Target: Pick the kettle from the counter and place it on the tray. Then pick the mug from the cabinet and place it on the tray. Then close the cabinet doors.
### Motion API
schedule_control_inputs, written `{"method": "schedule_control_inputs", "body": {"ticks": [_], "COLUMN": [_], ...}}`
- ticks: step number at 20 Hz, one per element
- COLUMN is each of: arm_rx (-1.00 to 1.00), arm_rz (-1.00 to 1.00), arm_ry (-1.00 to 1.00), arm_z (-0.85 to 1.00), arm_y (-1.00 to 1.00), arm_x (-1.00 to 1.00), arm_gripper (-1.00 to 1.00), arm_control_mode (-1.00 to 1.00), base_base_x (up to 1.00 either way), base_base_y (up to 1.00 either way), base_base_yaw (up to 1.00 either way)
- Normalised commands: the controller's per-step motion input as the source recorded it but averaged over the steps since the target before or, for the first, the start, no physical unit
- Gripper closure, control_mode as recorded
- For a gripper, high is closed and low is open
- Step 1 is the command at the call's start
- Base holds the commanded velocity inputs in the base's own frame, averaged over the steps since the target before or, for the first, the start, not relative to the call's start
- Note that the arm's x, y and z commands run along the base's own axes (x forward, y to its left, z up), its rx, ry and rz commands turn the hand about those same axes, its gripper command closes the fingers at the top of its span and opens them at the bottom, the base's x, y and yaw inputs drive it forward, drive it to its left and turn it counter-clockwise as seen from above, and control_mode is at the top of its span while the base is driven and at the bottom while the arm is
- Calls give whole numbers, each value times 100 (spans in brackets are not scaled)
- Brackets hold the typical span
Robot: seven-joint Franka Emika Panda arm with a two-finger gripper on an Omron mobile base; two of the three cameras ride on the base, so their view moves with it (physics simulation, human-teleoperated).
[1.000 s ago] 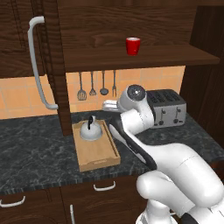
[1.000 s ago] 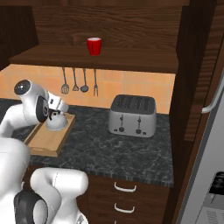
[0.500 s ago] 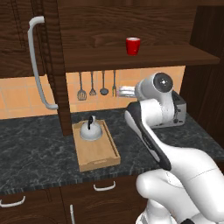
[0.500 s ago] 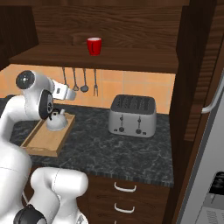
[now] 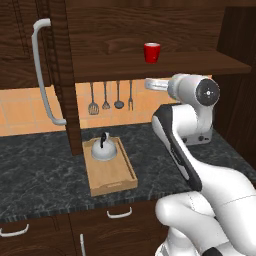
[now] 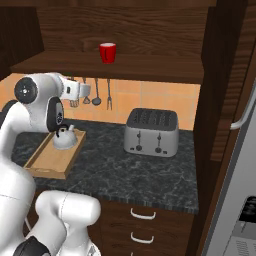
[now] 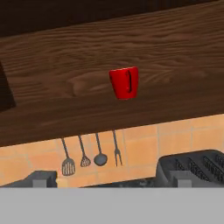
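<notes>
The silver-white kettle point(image 5: 104, 149) with its black handle stands at the far end of the wooden tray point(image 5: 114, 176) on the dark marbled counter point(image 5: 40, 175); it sits there too in the right base view point(image 6: 65, 139). The red mug point(image 5: 152, 52) stands on the open cabinet's shelf point(image 5: 200, 62). My gripper point(image 5: 148, 83) hangs just below the shelf's front edge, under the mug, open and empty. In the hand view the mug point(image 7: 124, 82) is straight ahead and above, with the fingertips point(image 7: 41, 178) spread wide. One cabinet door point(image 5: 55, 75) stands open on the left.
A silver toaster point(image 6: 151, 132) sits on the counter to the right of the tray. Several utensils point(image 5: 106, 97) hang on the tiled wall under the shelf. The other open door point(image 6: 225, 75) and its bar handle point(image 6: 244, 114) stand at the right. Drawers point(image 6: 142, 215) lie below the counter.
The hand has risen from just above the tray to shelf height under the mug, turning level. The kettle stays on the tray. The jaws stay open.
</notes>
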Motion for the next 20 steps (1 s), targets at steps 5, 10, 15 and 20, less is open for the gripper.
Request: {"method": "schedule_control_inputs", "body": {"ticks": [5, 10, 15, 20], "arm_rx": [-1, -4, -5, 0], "arm_rz": [0, 0, 0, 0], "arm_ry": [-17, -1, 8, 21], "arm_z": [84, 68, 12, 21], "arm_y": [0, -2, 6, -16], "arm_x": [-7, 0, 7, 55], "arm_gripper": [-100, -100, -100, -100], "arm_control_mode": [-100, -100, -100, -100], "base_base_x": [0, 0, 0, 0], "base_base_y": [0, 0, 0, 0], "base_base_yaw": [0, 0, 0, 0]}}
